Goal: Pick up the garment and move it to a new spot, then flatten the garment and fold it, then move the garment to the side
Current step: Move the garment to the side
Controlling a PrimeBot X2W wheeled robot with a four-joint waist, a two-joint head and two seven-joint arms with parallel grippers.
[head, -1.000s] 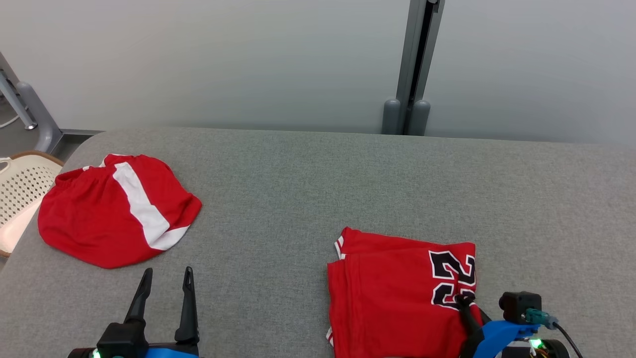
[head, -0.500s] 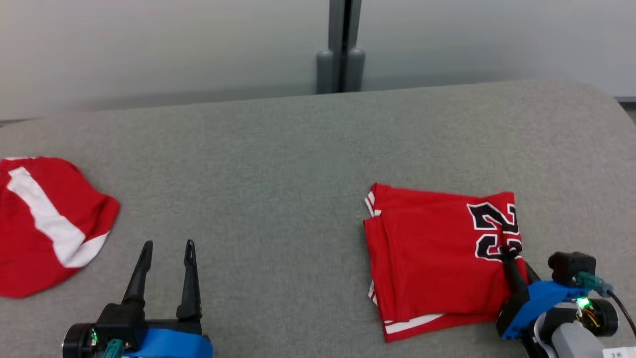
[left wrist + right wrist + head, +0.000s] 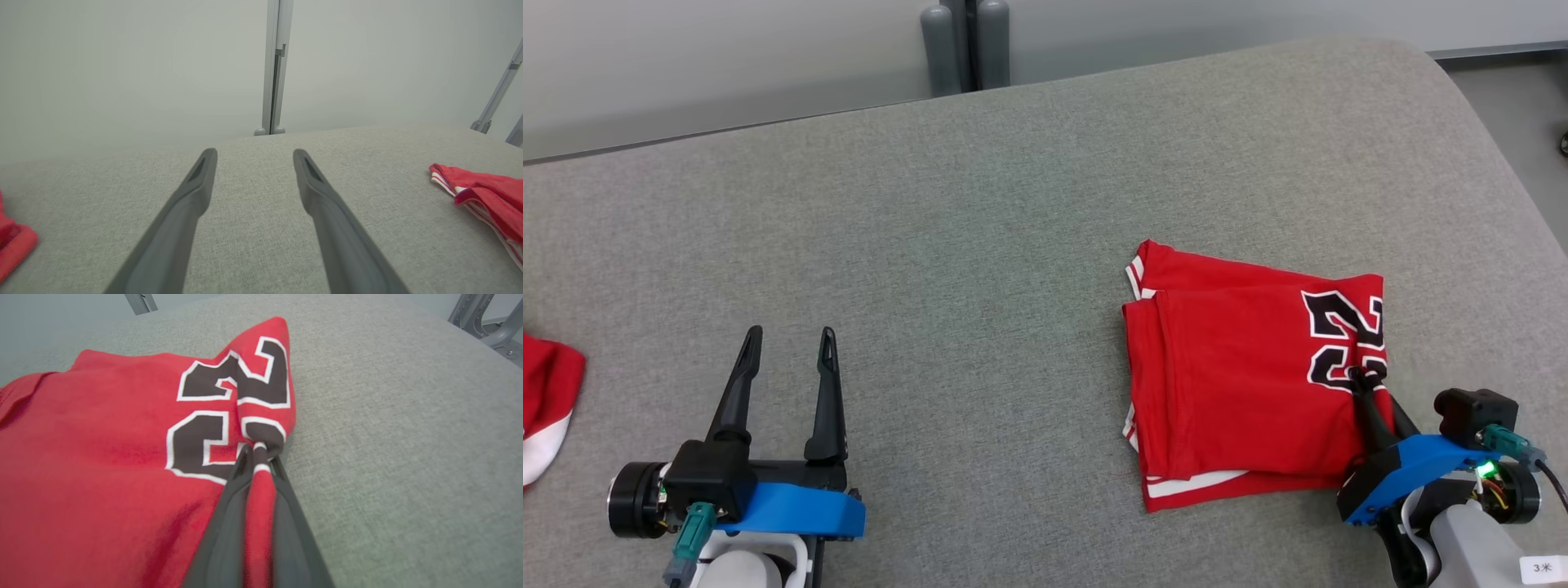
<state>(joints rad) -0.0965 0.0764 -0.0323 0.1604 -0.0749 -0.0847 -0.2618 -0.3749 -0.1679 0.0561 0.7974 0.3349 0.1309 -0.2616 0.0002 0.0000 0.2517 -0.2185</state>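
The garment [image 3: 1241,376] is a folded red jersey with black, white-edged numbers, lying on the grey table at the right. My right gripper [image 3: 1364,380] is shut on the garment's right edge by the numbers; in the right wrist view a pinch of red cloth [image 3: 257,486] sits between the two fingers. My left gripper [image 3: 788,339] stands open over bare table at the lower left, well apart from the garment. The left wrist view shows its fingers [image 3: 196,192] spread, with the garment's edge [image 3: 482,196] at the far right.
A second red and white garment [image 3: 543,400] lies at the left edge of the table. The grey table [image 3: 980,229] ends in a rounded corner at the upper right. A grey post [image 3: 964,41] stands behind the far edge.
The head view has swung to the right, so the post and the second garment have slid left in it. The right gripper keeps its hold on the garment, which has shifted with it. The left gripper stays open.
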